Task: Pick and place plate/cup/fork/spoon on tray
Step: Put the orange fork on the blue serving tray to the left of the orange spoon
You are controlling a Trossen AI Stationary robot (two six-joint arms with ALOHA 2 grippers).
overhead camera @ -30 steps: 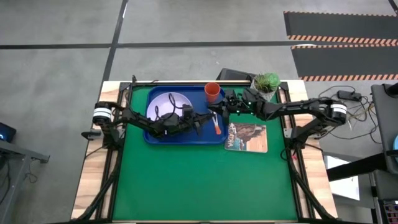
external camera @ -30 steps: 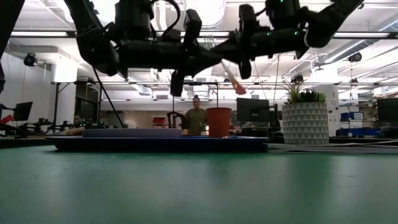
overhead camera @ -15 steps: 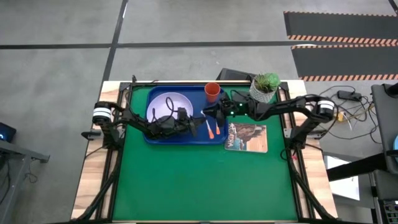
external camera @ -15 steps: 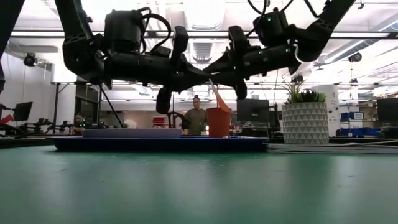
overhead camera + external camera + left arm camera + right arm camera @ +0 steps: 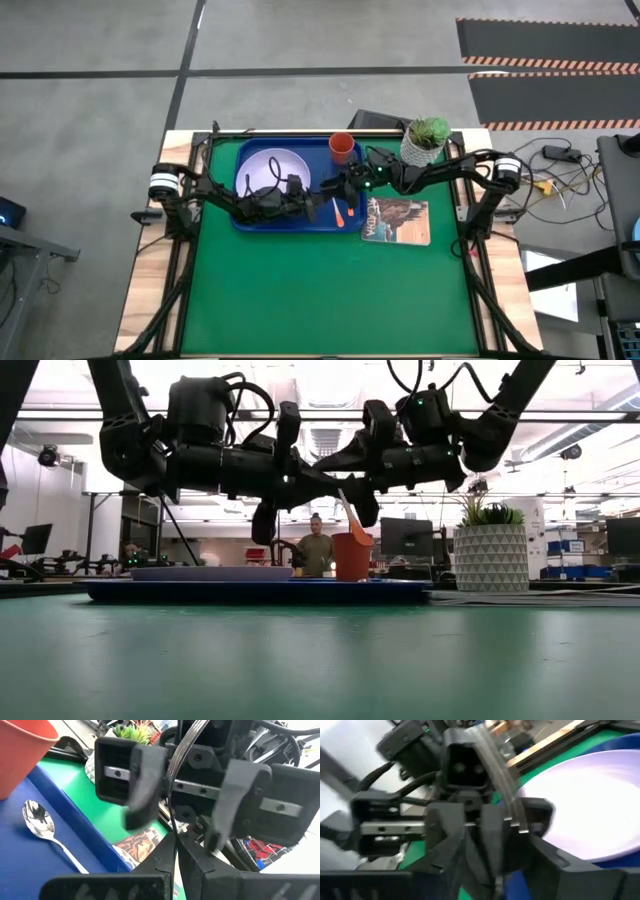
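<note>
One fork (image 5: 352, 526), left pincer (image 5: 175, 839) gripping (above tray (image 5: 290, 223)).

I see potted plant (image 5: 428, 137) at mat's (image 5: 320, 290) far right corner. Booklet (image 5: 396, 220) lies nearby, w/ person (image 5: 317, 550) in bkgd.

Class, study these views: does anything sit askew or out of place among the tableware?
Yes. The fork hangs tilted in mid-air above the tray, pinched in the shut left hand, with the open right hand close beside it. The plate, cup and spoon all rest on the tray.
</note>
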